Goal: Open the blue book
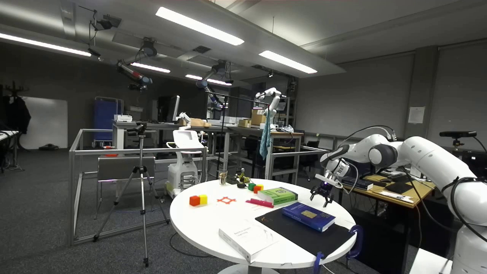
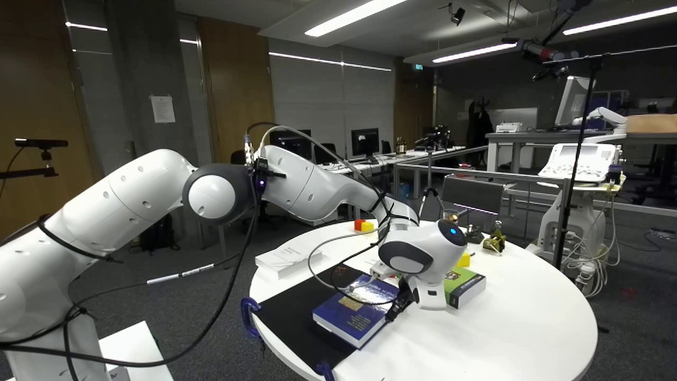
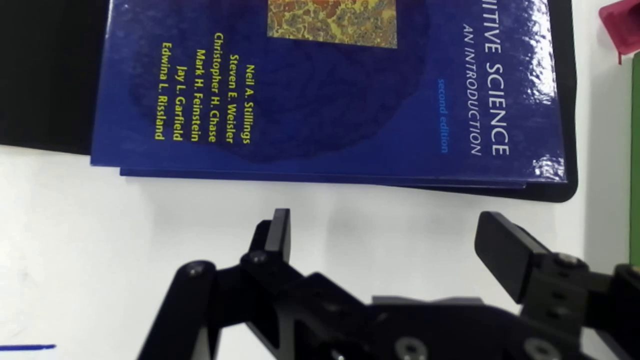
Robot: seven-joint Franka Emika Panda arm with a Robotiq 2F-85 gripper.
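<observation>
The blue book [image 1: 309, 216] lies closed on the mat [image 1: 300, 236]. Taking it as clock centre in an exterior view, the green book [image 1: 280, 195] sits at 10 o'clock, the white book [image 1: 249, 239] at 8, a clamp [image 1: 356, 242] at 4 on the table [image 1: 201, 222] edge. In an exterior view, a cable [image 2: 370, 304] crosses before it. Wrist view: gripper [image 3: 386, 234], jaws parted, hangs at its 6 o'clock side.

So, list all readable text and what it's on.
Blue book:
"...ITIVE SCIENCE" (cropped)
"AN INTRODUCTION"
"second edition"
"Neil A. Stillings"
"Steven E. Weisler"
"Christopher H. Chase"
"Mark H. Feinstein"
"Jay L. Garfield"
"Edwina L. Rissland"
White book: "Reinforcement Learning"
Green book, wall sheet, elsewhere: too small.
</observation>
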